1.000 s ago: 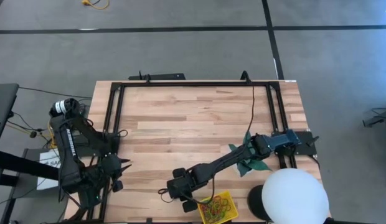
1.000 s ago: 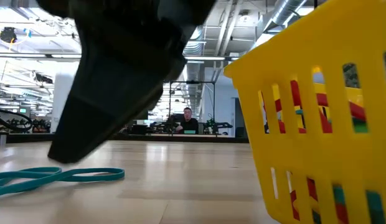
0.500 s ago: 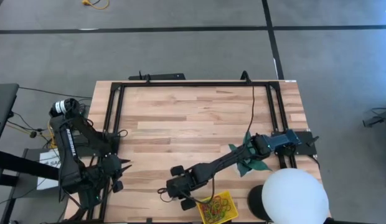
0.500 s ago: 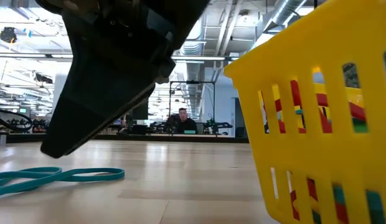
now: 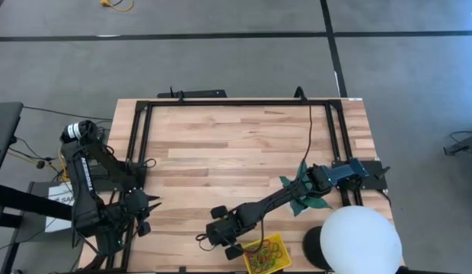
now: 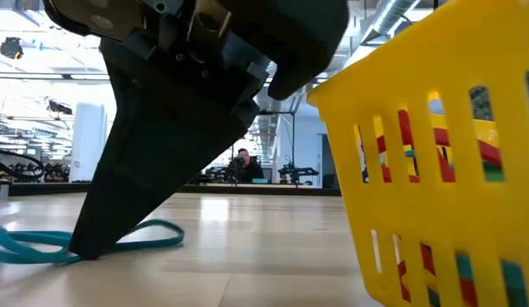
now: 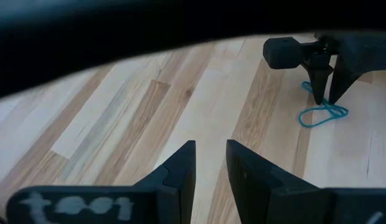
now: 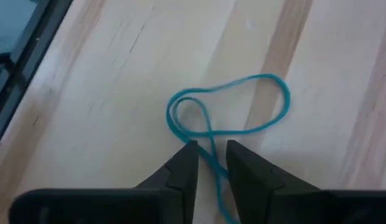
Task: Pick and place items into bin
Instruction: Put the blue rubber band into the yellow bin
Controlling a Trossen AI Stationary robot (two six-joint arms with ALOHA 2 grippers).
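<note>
Teal loop point(image 8: 225, 118) lies twisted on the desk point(image 5: 221, 152) just left of the yellow bin point(image 5: 265, 255), and the right gripper point(image 8: 210, 158) stands over it with its fingers point(image 8: 185, 163) a narrow gap apart, two strands between the tips. To do this well, I judge it should close fully on those strands at desk level before lifting toward the bin. The left gripper point(image 7: 209, 163) waits at the desk's left edge, fingers slightly parted.
</note>
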